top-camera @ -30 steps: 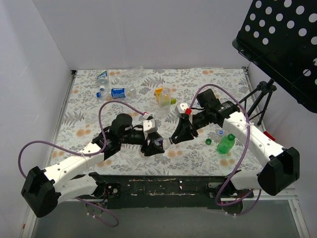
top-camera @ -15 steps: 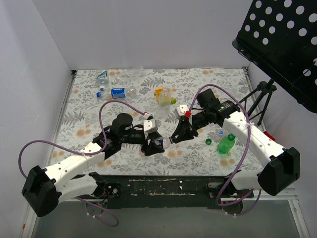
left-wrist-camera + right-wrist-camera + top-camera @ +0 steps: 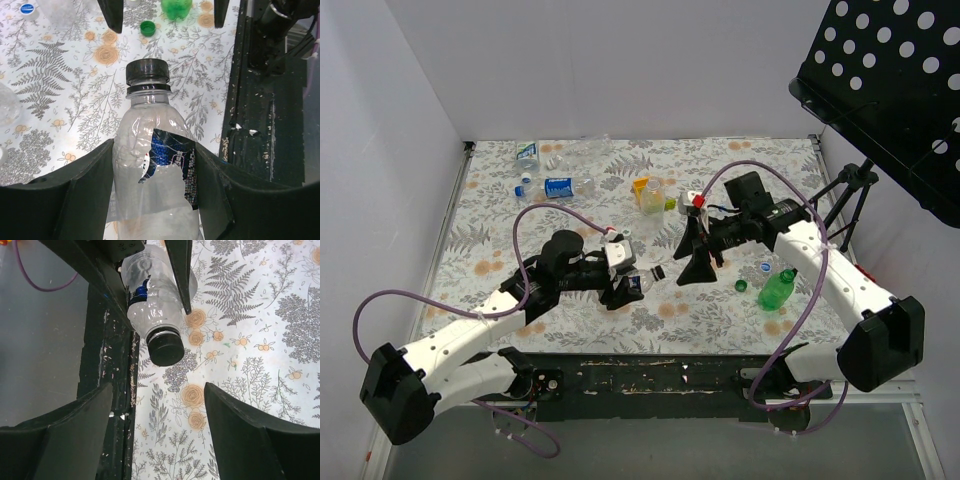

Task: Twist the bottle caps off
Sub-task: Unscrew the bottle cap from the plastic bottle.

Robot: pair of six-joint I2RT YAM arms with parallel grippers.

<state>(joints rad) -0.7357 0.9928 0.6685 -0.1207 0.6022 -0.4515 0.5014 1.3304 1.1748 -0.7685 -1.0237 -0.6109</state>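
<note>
Black cap (image 3: 147, 72) still on its bottle (image 3: 150, 170), which the left gripper (image 3: 623, 288) clamps. The right gripper (image 3: 157, 400) just released, jaws spread, at the cap's three o'clock. Probably re-gripping for another twist.

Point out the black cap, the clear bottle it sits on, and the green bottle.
black cap (image 3: 147, 71): left wrist view, its ribbed side.
clear bottle (image 3: 150, 117): left wrist view, its shoulder.
green bottle (image 3: 776, 291): top view, its body.

Nothing legible; the label (image 3: 172, 160) on the bottle (image 3: 150, 107) carries unreadable print.
</note>
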